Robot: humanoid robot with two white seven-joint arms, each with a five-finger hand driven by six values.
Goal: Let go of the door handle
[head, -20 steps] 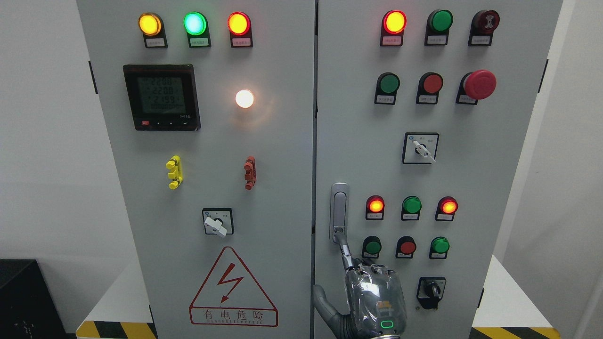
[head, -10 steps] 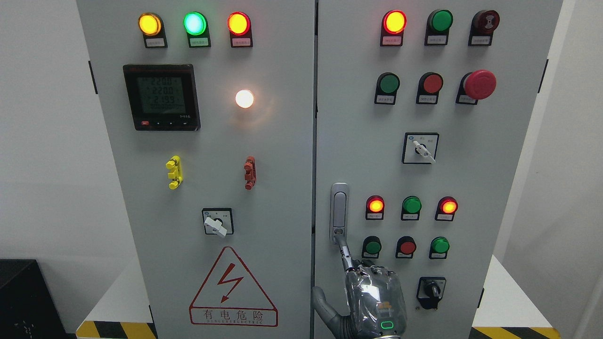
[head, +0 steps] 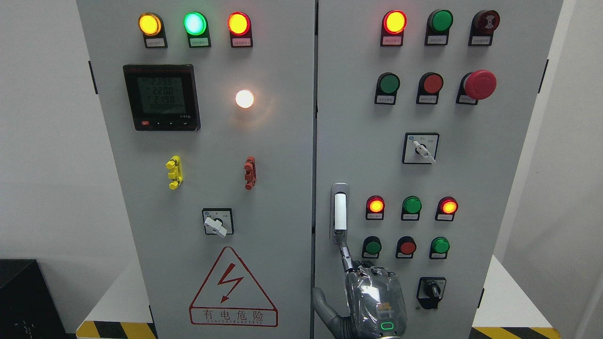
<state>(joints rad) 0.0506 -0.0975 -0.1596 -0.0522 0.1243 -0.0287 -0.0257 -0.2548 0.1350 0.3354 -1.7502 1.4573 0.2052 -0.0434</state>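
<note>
At the bottom edge, right of the middle, the right hand rises with one finger stretched up, the others curled, gripping nothing. Its tip touches the lower end of the door handle on the cabinet's right door. Best to draw the finger straight back, clear of the pushbuttons nearby

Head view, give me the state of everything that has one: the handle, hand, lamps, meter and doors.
Silver door handle: lever looks raised from its recess.
Right hand: index finger straight on the handle's lower end, others curled.
Round white lamp: lit.
Black digital meter: on, showing digits.
Top red lamp, right door: lit.
Green lamp beside it: unlit.
Grey cabinet doors: closed.
</note>
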